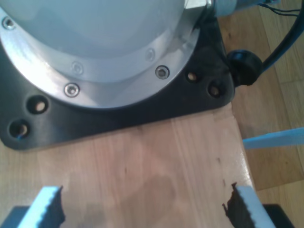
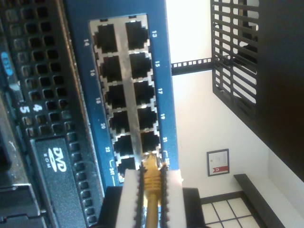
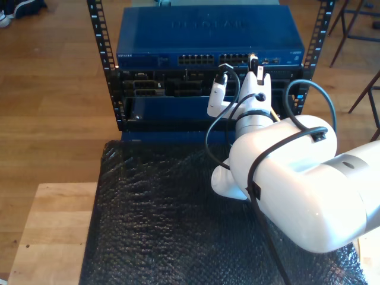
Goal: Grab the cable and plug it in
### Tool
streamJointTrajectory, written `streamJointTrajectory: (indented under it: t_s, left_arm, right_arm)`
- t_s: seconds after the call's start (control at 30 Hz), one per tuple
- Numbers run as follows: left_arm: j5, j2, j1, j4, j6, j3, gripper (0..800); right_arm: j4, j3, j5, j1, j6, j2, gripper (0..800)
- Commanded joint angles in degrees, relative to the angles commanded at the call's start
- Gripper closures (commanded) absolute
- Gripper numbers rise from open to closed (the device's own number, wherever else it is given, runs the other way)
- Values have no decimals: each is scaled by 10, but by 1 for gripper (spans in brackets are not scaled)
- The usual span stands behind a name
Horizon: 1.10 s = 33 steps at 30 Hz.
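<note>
Clamped between my second gripper's (image 2: 151, 190) pads, the yellow cable (image 2: 152, 183) has its plug tip at the blue switch's (image 2: 164, 85) bottom port; my first gripper (image 1: 145, 206) hangs wide over wood.

Yellow cable (image 2: 152, 187), pinched in my second claw (image 2: 151, 183), plug tip at switch port

Blue switch (image 2: 161, 95) stands directly before my second gripper (image 2: 151, 190).
</note>
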Motion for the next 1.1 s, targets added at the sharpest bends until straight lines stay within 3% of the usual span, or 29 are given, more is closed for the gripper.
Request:
streamJointTrajectory:
  t_s: [1.1]
  left_arm:
    - [0,0,-1,0,0,0,0]
  right_arm:
    - [-9,-9,7,-4,2,1,800]
